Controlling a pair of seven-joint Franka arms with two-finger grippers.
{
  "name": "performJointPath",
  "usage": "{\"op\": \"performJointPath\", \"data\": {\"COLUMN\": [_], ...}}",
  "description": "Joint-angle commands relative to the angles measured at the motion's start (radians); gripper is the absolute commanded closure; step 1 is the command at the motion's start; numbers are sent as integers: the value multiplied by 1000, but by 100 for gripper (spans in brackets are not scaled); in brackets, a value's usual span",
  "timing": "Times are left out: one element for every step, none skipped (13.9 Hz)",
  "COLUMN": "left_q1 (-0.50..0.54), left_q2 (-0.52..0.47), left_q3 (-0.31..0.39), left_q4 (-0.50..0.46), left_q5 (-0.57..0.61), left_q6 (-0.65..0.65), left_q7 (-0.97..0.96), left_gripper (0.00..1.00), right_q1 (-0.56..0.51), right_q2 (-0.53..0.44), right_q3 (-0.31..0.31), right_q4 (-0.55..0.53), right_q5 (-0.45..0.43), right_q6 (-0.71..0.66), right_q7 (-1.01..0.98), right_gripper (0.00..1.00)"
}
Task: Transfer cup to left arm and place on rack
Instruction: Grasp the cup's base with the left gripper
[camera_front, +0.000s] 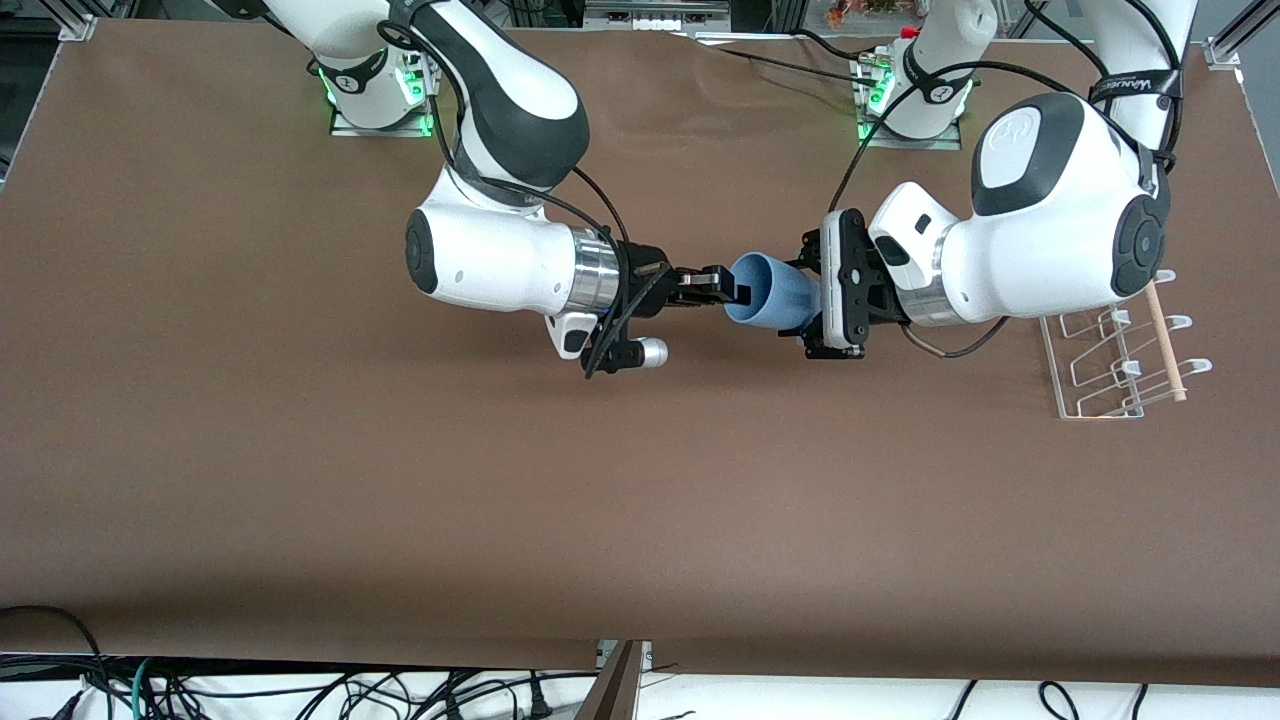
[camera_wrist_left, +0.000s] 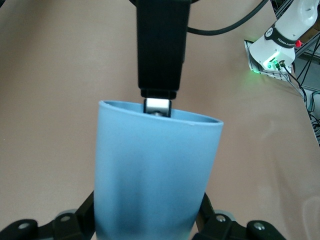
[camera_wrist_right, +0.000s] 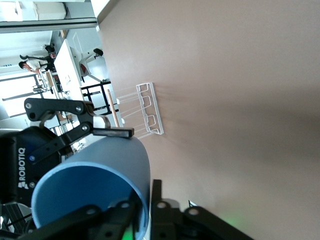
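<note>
The light-blue cup hangs on its side in the air over the middle of the table, between my two grippers. My right gripper pinches its rim wall, one finger inside the mouth and one outside, as the right wrist view shows on the cup. My left gripper straddles the cup's base end, and its fingers press both sides of the cup in the left wrist view. The white wire rack with its wooden dowel stands on the table at the left arm's end.
The brown table carries only the rack, which also shows in the right wrist view. The two arm bases stand along the table's edge farthest from the front camera. Cables lie below the table's front edge.
</note>
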Motion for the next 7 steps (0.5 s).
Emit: {"op": "performJointPath", "data": {"left_q1": [1,1,3,7,9,9,12], "left_q2": [-5,-7,-8,-13,-17,-21,-22], "left_q3": [-1,-1,0,0,2,8,12], "left_q4": [-4,-4,-4,-4,-1,-1,-1], "left_q5": [-27,-27,-27,-24,-13,-8,-7], "left_q6": [-1,-4,-10,-13,-39,-55,-67], "left_q7": [16,16,14,7,2,1,-4], "left_gripper": [91,91,92,92,92,92,92], "right_q1": [-22,-38,-50,-59,-75,-96,-117], "right_q2": [20,17,14,9,8,6,6], "right_q3": [11,13,13,13,13,11,10], "right_q4": [39,39,39,39,39,39,39], "right_q5": [15,17,17,17,17,15,15], "right_q6": [-7,-12,-16,-24,-33,-55,-91], "right_q7": [3,4,6,7,7,6,1], "right_gripper": [0,0,0,0,0,0,0]}}
